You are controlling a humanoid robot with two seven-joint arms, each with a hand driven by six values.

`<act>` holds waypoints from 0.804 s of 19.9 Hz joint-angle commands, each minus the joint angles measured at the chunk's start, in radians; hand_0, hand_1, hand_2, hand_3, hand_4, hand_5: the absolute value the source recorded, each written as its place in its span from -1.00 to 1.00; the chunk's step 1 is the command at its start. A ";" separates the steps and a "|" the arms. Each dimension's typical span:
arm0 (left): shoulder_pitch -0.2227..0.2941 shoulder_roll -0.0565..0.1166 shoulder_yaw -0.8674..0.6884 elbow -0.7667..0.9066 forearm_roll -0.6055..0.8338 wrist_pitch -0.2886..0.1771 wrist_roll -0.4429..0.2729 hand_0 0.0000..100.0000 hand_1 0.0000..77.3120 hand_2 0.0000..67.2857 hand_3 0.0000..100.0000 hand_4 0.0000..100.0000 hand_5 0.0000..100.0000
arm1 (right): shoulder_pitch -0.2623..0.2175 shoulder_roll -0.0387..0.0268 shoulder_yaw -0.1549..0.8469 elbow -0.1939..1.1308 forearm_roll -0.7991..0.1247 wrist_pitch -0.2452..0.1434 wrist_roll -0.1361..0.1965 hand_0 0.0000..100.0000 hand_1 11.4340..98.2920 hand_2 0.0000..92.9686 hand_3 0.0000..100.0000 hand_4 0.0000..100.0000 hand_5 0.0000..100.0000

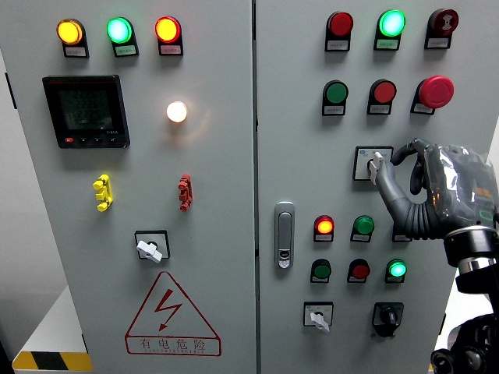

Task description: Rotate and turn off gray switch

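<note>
Right hand [437, 191], dark jointed plastic under clear film, thumb on the gray switch [374, 164], a winged knob on a square plate near the panel's [234, 234] right edge. Three similar switches elsewhere.

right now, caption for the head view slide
Right hand with its thumb against the gray switch on the control cabinet's right door.

Warning sign on the left cabinet door

The red-bordered triangle sign [172, 318] below the white rotary switch [150, 248] shows a lightning bolt over the characters 有电危险; the small labels under the lamps and the meter's digits are too small to read.
</note>
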 commanded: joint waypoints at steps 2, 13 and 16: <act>0.000 0.000 0.001 0.000 -0.001 0.000 0.000 0.77 -1.00 -0.60 -0.62 -0.84 -0.78 | -0.018 -0.0001 0.003 0.040 0.002 0.005 0.003 -0.18 -0.62 -0.05 0.53 0.38 1.00; 0.000 0.000 0.001 0.000 0.001 0.000 0.000 0.77 -1.00 -0.60 -0.63 -0.84 -0.78 | -0.151 -0.0017 0.052 0.207 -0.009 0.012 0.197 -1.00 -0.37 -0.68 -0.51 -0.75 -0.29; 0.000 0.000 0.001 0.000 0.001 0.000 0.000 0.77 -1.00 -0.60 -0.63 -0.84 -0.78 | -0.172 -0.0017 0.055 0.250 -0.011 0.011 0.220 -1.00 -0.36 -0.77 -0.63 -0.80 -0.43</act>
